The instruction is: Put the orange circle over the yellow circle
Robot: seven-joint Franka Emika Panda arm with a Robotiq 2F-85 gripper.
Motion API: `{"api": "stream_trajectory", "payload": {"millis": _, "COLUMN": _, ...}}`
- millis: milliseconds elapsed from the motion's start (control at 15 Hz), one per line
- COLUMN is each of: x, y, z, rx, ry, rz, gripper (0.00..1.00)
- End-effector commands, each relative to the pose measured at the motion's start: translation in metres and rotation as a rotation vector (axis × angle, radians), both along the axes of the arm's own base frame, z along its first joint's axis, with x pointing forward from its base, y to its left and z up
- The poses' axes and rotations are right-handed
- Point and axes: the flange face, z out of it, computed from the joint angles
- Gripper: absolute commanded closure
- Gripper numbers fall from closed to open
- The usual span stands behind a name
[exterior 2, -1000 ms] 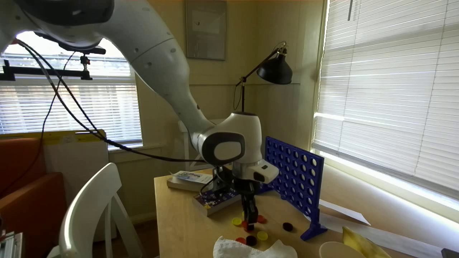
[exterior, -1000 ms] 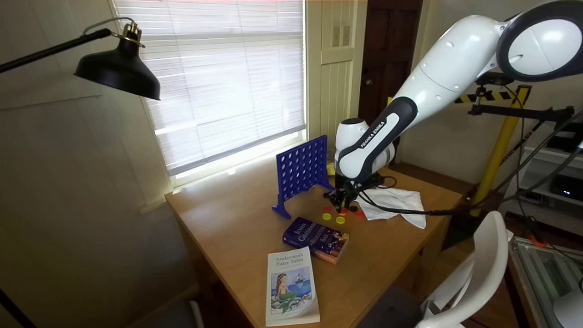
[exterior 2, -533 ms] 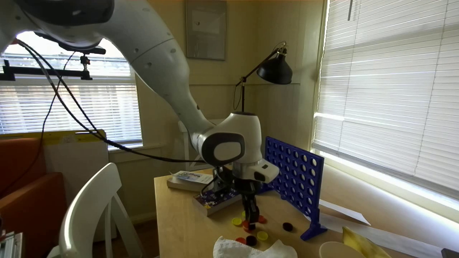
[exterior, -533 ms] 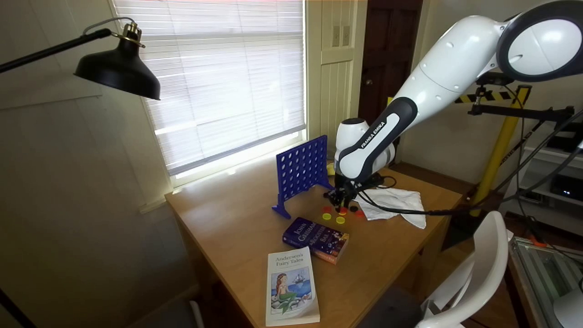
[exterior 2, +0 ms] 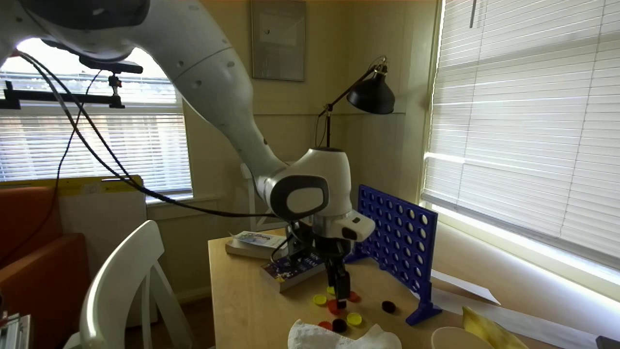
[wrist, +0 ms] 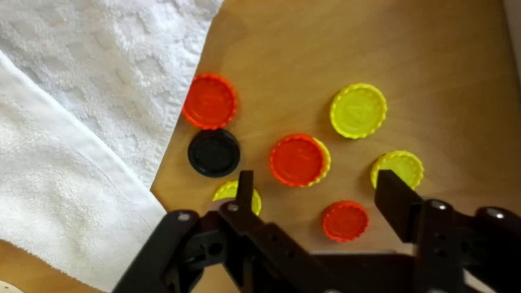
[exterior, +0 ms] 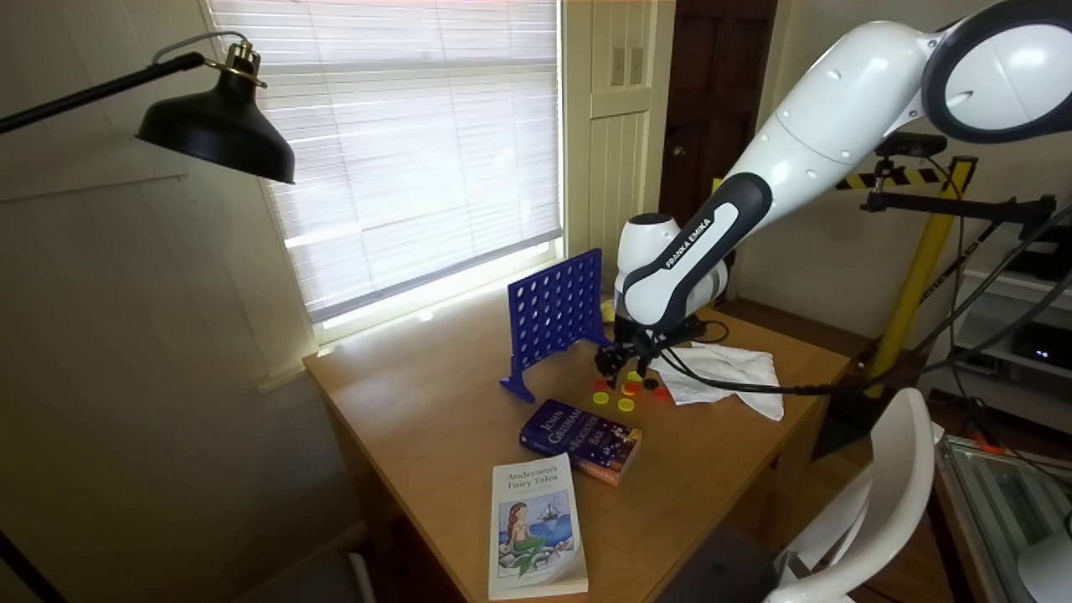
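In the wrist view the orange circle (wrist: 297, 160) lies flat on top of a yellow circle (wrist: 326, 165), whose rim shows as a thin crescent along one side. My gripper (wrist: 316, 177) stands open above the table, its fingers (wrist: 392, 203) wide apart with nothing held between them. The stacked pair sits just beyond the fingertips. In an exterior view the orange circle (exterior: 631, 389) shows under the spread gripper (exterior: 626, 377). Another exterior angle has the orange circle (exterior 2: 334, 307) partly behind a finger.
Around the pair lie loose yellow tokens (wrist: 358, 110), red-orange tokens (wrist: 345, 221) and a black token (wrist: 214, 153). A white cloth (wrist: 101, 101) borders them. The blue grid (exterior: 554, 310) stands nearby, and two books (exterior: 580, 440) lie toward the table's front.
The gripper's fingers have spread apart and the arm has risen slightly. The orange circle, formerly at the fingertips, now rests free on the yellow one.
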Motion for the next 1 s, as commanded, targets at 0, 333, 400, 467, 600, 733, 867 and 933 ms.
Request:
{"api": "stream_trajectory", "payload": {"millis": 0, "x": -0.016, "y": 0.016, "z": 0.052, "rx": 0.026, "ry": -0.046, "rz": 0.026, "gripper": 0.0}}
{"api": "stream_trajectory", "payload": {"millis": 333, "x": -0.044, "y": 0.024, "z": 0.13, "rx": 0.032, "ry": 0.034, "rz": -0.014, "gripper": 0.0}}
{"api": "stream_trajectory", "payload": {"millis": 400, "x": -0.05, "y": 0.023, "z": 0.145, "rx": 0.037, "ry": 0.076, "rz": -0.027, "gripper": 0.0}}
{"api": "stream_trajectory", "payload": {"millis": 467, "x": -0.053, "y": 0.022, "z": 0.157, "rx": 0.042, "ry": 0.098, "rz": -0.044, "gripper": 0.0}}
{"api": "stream_trajectory", "payload": {"millis": 600, "x": -0.058, "y": 0.02, "z": 0.18, "rx": 0.048, "ry": 0.123, "rz": -0.083, "gripper": 0.0}}
{"api": "stream_trajectory", "payload": {"millis": 733, "x": -0.05, "y": 0.017, "z": 0.175, "rx": 0.057, "ry": 0.105, "rz": -0.06, "gripper": 0.0}}
{"api": "stream_trajectory", "payload": {"millis": 867, "x": -0.052, "y": 0.018, "z": 0.183, "rx": 0.06, "ry": 0.106, "rz": -0.069, "gripper": 0.0}}
{"api": "stream_trajectory", "payload": {"millis": 933, "x": -0.053, "y": 0.018, "z": 0.182, "rx": 0.06, "ry": 0.108, "rz": -0.071, "gripper": 0.0}}
